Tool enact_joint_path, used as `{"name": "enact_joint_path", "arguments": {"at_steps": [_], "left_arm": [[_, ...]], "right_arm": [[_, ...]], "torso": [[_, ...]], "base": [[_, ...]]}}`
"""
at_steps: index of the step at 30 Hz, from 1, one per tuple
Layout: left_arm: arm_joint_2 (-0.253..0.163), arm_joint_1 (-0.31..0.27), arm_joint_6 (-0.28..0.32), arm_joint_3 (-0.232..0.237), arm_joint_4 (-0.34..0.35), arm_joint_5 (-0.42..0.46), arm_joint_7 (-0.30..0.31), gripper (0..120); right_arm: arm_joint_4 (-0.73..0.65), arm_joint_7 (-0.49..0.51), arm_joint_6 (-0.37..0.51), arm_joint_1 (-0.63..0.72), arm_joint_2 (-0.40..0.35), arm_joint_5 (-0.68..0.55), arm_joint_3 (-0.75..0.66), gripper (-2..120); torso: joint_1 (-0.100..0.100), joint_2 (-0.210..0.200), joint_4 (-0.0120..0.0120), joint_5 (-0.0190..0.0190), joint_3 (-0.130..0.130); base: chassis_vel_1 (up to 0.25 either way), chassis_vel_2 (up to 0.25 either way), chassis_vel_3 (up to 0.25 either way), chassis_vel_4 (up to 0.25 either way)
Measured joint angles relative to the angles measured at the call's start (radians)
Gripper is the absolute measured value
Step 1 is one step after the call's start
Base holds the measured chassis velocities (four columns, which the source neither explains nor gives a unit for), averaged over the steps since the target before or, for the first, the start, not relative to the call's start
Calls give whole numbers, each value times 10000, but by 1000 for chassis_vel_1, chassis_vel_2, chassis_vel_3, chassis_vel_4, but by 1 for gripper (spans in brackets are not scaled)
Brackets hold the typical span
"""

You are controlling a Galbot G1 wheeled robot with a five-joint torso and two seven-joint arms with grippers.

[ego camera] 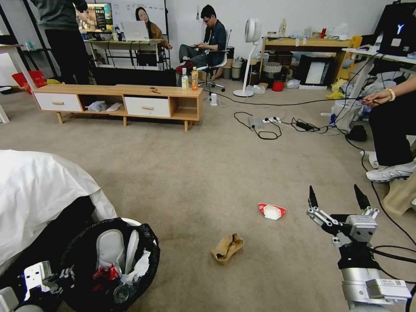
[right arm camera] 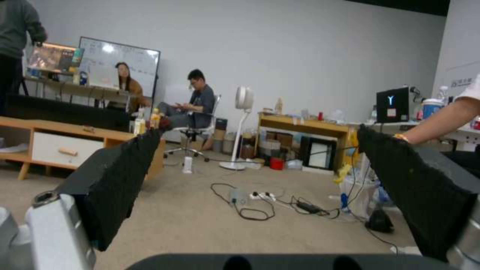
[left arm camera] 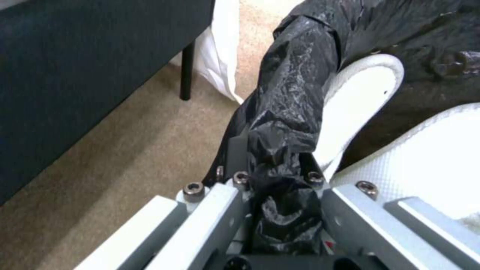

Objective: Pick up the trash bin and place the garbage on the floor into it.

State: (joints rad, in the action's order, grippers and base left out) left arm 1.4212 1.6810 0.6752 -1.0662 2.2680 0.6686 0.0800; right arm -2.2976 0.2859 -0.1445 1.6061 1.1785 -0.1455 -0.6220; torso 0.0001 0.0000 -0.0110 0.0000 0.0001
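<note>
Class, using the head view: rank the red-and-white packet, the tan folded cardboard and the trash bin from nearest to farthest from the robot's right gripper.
1. Red-and-white packet, on the carpet just left of the right gripper.
2. Tan folded cardboard, farther left and closer to the robot.
3. Trash bin, far left, by the left arm.

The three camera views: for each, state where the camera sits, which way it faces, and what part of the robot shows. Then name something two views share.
Head view: on the robot's head, looking forward and down over the floor; shows the open right gripper and the left gripper at the trash bin.
Left wrist view: on the left arm, facing the bin's rim; left gripper shut on the black bag.
Right wrist view: on the right arm, facing level across the room; right gripper.
Shared: head and right wrist views both show the standing fan.
</note>
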Motion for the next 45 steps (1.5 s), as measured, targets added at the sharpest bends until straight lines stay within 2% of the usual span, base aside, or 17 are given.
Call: {"name": "enact_joint_path", "arguments": {"at_steps": [12, 25, 30, 32, 33, 34, 36, 38, 39, 40, 41, 42, 43, 45], "left_arm": [[-15, 1, -6, 0, 1, 15, 0, 1], [40, -9, -18, 11, -36, -7, -10, 1], [37, -69, -24, -3, -118, -6, -15, 1], [37, -87, -27, -25, -168, -6, -17, 1], [37, -87, -27, -25, -168, -6, -17, 1], [59, -87, -31, -47, -184, -17, -18, 1], [77, -81, -36, -55, -187, -33, -18, 1], [125, -51, -41, -89, -204, -70, -30, 1], [125, -51, -41, -89, -204, -70, -30, 1], [131, -50, -41, -110, -227, -82, -34, 1], [131, -50, -41, -110, -227, -82, -34, 1], [137, -61, -42, -123, -252, -106, -35, 1], [137, -61, -42, -123, -252, -106, -35, 1], [193, -88, -42, -125, -321, -192, -41, 1]], "right_arm": [[45, -50, -98, 1, -6, 105, -2, 100], [124, -97, -142, -142, -149, 37, 49, 100], [150, 356, 481, -400, -500, -263, 364, 100], [0, 1056, 1548, -748, -1002, -1401, 905, 100], [0, 1056, 1548, -748, -1002, -1401, 905, 100], [-79, 1494, 2247, -1070, -1204, -2382, 1285, 100], [-101, 1722, 2572, -1265, -1266, -2854, 1487, 100], [-118, 2464, 3750, -1966, -1382, -4530, 2210, 100], [-118, 2464, 3750, -1966, -1382, -4530, 2210, 100], [-89, 2759, 4248, -2217, -1418, -5307, 2419, 100], [-89, 2759, 4248, -2217, -1418, -5307, 2419, 100], [-15, 3232, 4904, -2559, -1459, -6521, 2691, 100], [-15, 3232, 4904, -2559, -1459, -6521, 2691, 100], [334, 4139, 5830, -3348, -1567, -8550, 3213, 100]], "torso": [[0, 0, -2, 0, 1], [0, 0, 0, 1, 0], [0, 0, 0, 0, 0], [0, 0, 1, 0, 0], [0, 0, 1, 0, 0], [0, 0, 1, 0, 0], [0, 0, 1, 0, 0], [0, 0, 3, 0, 0], [0, 0, 3, 0, 0], [0, 0, 2, -1, 0], [0, 0, 2, -1, 0], [0, 0, 0, 1, 0], [0, 0, 0, 1, 0], [0, -1, 0, -2, 1]], "base": [[-78, 80, 82, -81], [0, 0, 0, 0], [0, 0, 0, 0], [0, 0, 0, 0], [0, 0, 0, 0], [0, 0, 0, 0], [0, 0, 0, 0], [0, 0, 0, 0], [0, 0, 0, 0], [0, 0, 0, 0], [0, 0, 0, 0], [0, 0, 0, 0], [0, 0, 0, 0], [0, 0, 0, 0]]}}
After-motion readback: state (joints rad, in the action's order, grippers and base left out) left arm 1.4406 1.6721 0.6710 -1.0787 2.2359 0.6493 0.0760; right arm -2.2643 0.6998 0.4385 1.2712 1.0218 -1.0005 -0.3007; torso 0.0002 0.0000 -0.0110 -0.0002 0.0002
